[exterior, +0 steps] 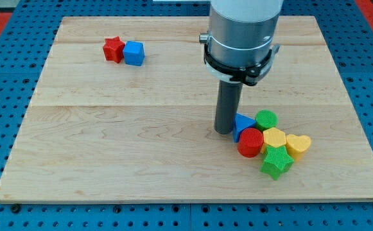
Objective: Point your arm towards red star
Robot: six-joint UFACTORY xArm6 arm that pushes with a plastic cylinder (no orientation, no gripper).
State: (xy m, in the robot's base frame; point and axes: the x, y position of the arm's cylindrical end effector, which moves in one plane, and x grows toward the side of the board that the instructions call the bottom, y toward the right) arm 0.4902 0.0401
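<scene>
The red star [113, 49] lies near the view's top left of the wooden board [109, 141], touching a blue cube [134, 53] on its right. My tip [224, 131] rests on the board right of centre, far from the red star, and touches the left side of a blue triangle [242, 123]. The arm's grey body [242, 32] rises above the tip and hides part of the board's top.
A cluster sits at the tip's right: a green cylinder [266, 119], a red cylinder [250, 142], a yellow hexagon [274, 137], a yellow heart [298, 144] and a green star [277, 160]. The board lies on a blue pegboard [6, 96].
</scene>
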